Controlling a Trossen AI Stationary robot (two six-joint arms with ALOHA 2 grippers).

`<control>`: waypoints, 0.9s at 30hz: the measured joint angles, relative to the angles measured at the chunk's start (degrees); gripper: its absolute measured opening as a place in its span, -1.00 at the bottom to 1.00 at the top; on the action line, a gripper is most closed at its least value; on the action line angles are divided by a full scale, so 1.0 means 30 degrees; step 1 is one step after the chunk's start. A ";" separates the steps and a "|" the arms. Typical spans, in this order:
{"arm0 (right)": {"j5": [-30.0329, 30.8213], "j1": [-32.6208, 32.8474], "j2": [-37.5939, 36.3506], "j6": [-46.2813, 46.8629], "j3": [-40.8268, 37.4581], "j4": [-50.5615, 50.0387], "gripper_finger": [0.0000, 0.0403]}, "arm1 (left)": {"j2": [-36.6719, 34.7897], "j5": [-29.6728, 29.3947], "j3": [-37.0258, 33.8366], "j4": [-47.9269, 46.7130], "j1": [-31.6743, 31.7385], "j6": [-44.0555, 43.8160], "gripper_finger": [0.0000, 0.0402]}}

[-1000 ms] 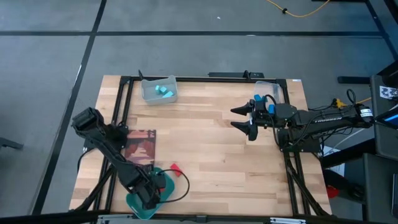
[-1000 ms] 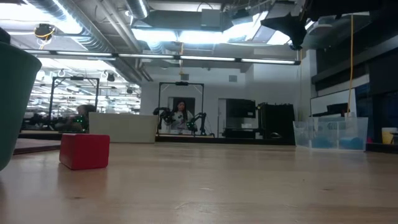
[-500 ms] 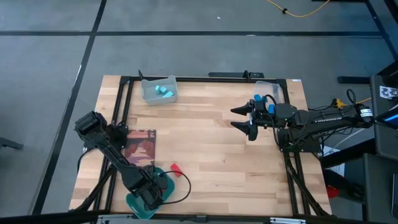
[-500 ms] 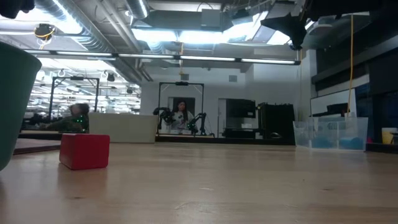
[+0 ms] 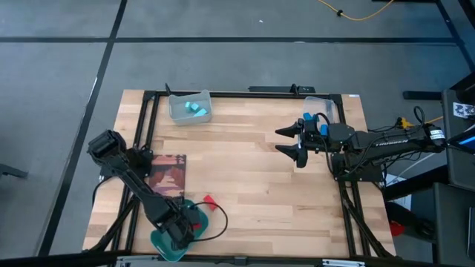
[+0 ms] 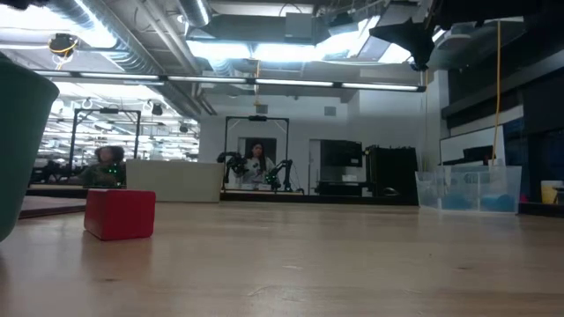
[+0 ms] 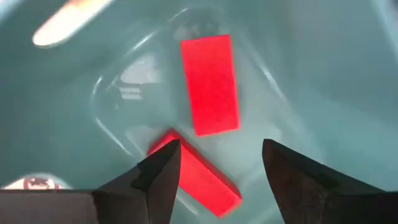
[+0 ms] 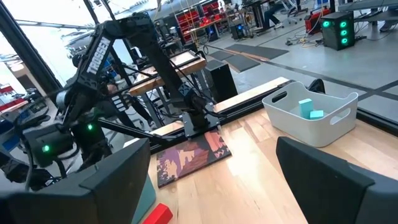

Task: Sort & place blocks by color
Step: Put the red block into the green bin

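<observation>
My left gripper [image 7: 221, 150] is open and points down into the teal tray [image 5: 165, 247] at the table's near left edge. Two red blocks lie on the tray's floor: one [image 7: 210, 84] flat beyond the fingertips, the other [image 7: 200, 182] slanting below them. A third red block [image 5: 208, 200] [image 6: 121, 214] rests flat on the wood just right of the tray. Cyan blocks [image 5: 194, 107] sit in a clear bin [image 5: 178, 111] at the far edge. My right gripper [image 5: 291, 142] [image 8: 224, 180] hangs open, raised over the table's right half, in front of a second bin [image 5: 326, 105].
A dark patterned mat [image 5: 168, 174] lies left of centre, beside my left arm. The black frame rails [image 5: 145, 119] run along the table's sides. Bare wood [image 5: 252, 193] stretches between the tray and my right arm. A person [image 6: 256, 158] shows far back in the room.
</observation>
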 joint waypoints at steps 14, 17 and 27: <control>0.0022 0.0003 0.0000 -0.0048 0.0000 0.0011 0.74 | -0.9469 -0.5385 0.0022 -0.0621 0.2357 0.4452 0.09; 0.0022 -0.0001 0.0000 0.0293 0.0000 0.0036 0.74 | -1.0567 -0.7271 0.0022 -0.0073 0.4890 0.6176 0.09; -0.0491 0.0007 0.0000 0.0731 0.0000 0.1958 0.74 | -1.0938 -0.2636 -0.2149 1.2363 1.2270 1.4187 0.08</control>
